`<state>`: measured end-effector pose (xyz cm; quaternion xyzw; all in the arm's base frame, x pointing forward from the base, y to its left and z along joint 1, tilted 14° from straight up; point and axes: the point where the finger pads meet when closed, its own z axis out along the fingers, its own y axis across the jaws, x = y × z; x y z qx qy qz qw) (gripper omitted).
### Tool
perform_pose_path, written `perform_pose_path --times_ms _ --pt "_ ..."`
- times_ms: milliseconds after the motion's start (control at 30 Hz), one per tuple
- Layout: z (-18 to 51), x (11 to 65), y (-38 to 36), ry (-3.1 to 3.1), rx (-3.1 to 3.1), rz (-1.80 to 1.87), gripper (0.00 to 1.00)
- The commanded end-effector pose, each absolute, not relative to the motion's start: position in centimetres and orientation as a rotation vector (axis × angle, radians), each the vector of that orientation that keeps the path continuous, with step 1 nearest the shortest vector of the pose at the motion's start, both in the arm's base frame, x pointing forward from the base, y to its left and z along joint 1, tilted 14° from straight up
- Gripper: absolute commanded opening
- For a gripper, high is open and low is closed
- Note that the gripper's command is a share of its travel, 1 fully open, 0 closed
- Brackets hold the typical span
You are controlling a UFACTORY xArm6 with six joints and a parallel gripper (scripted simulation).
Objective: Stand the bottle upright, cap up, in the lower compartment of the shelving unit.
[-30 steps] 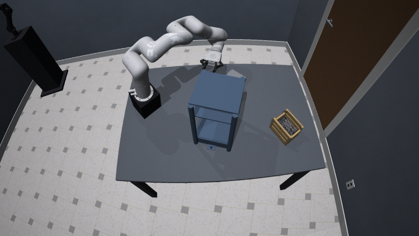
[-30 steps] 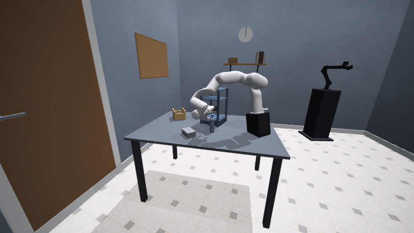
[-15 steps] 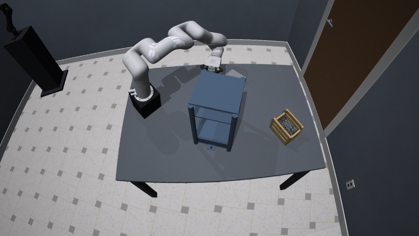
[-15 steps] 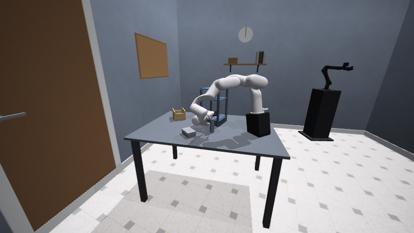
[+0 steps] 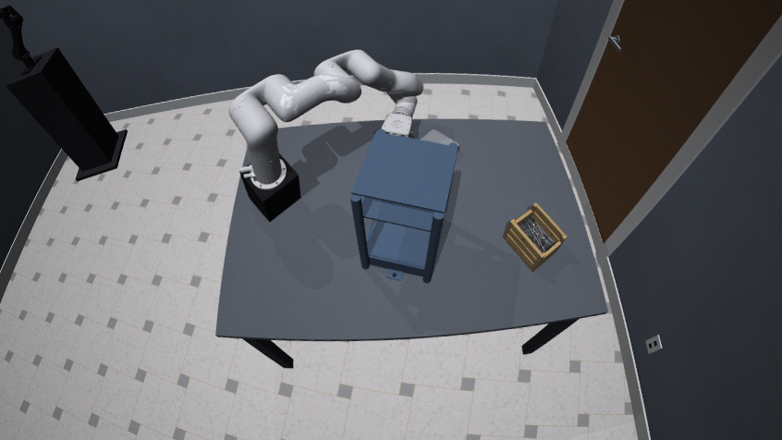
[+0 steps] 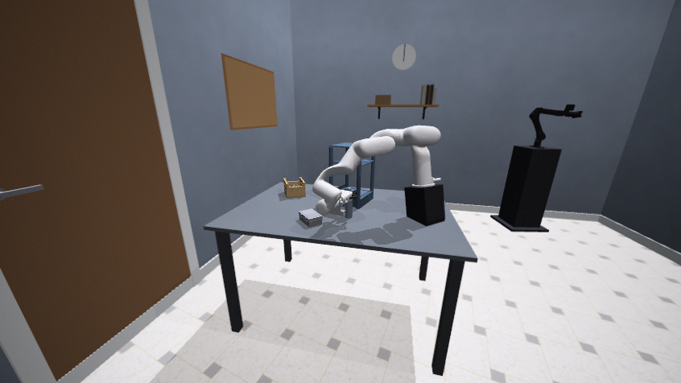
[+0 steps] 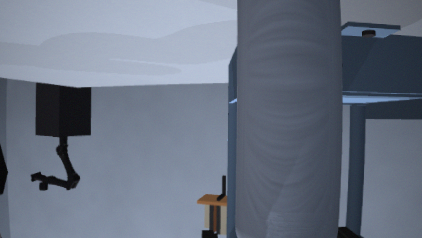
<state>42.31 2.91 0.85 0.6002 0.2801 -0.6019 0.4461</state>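
The grey bottle (image 6: 348, 210) (image 7: 287, 125) stands upright on the table (image 5: 306, 306) (image 6: 266, 221), just outside the back of the blue shelving unit (image 5: 404, 169) (image 6: 372, 183). It fills the middle of the wrist view, very close to the camera. My gripper (image 6: 348, 195) is low beside the bottle, pointing sideways at it, open, with its fingers on either side of the bottle. In the top view the shelf top hides the bottle and the fingers. The shelf's lower compartment floor (image 5: 396, 240) holds nothing.
A wooden crate (image 5: 534, 236) (image 6: 294, 187) stands at the table's right side. A flat grey box (image 5: 440, 137) (image 6: 310, 217) lies close to the gripper. The arm's black base (image 5: 270, 191) (image 6: 423, 203) stands on the table. A small blue tab (image 5: 393, 275) lies before the shelf.
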Motion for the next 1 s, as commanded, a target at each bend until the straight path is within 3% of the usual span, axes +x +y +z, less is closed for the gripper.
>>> perform_pose_path --times_ms 0,967 --pt "0.1 42.5 2.8 0.692 1.489 -1.489 0.63" --pt "-3.3 42.9 2.1 0.692 1.489 -1.489 0.63"
